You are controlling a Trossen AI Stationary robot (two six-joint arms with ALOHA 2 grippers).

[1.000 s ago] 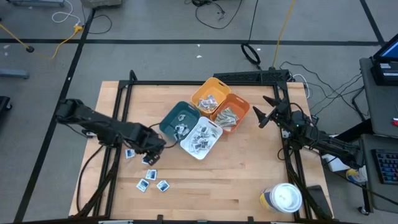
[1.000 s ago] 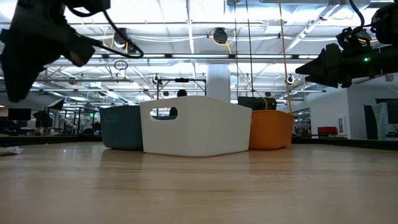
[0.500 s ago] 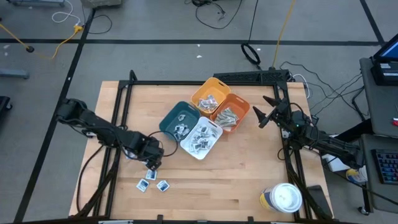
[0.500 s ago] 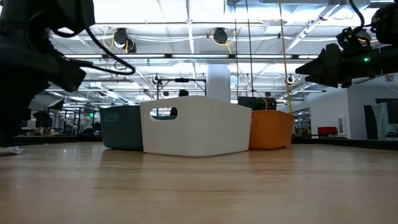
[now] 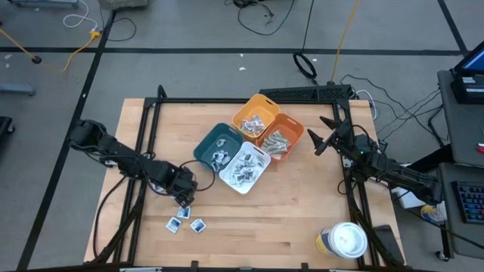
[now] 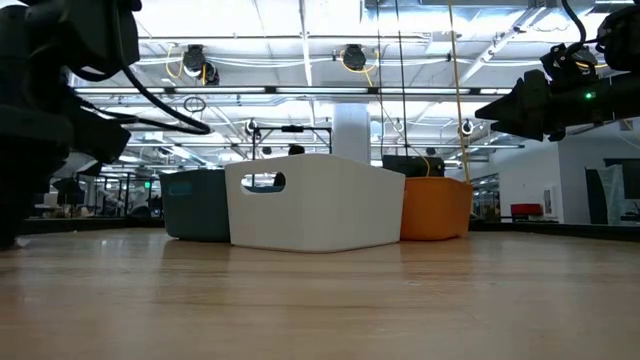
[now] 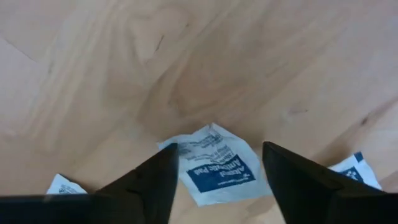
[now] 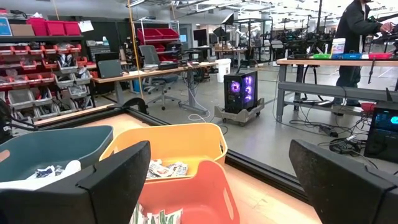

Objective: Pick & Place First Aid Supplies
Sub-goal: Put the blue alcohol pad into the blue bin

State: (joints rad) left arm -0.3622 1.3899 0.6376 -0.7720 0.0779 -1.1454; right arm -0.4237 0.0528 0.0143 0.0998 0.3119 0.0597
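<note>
**Left tool down over a packet**

My left tool (image 7: 214, 180) is low on the desk (image 5: 287, 219), near-left of the teal bin (image 5: 215, 143), fingers spread on either side of a white packet with a blue label (image 7: 214, 165), not clamped on it. Three more packets (image 5: 187, 224) lie nearer. Right tool (image 5: 321, 141) is wide open, empty, hanging right of the orange bin (image 5: 291, 128).
</note>
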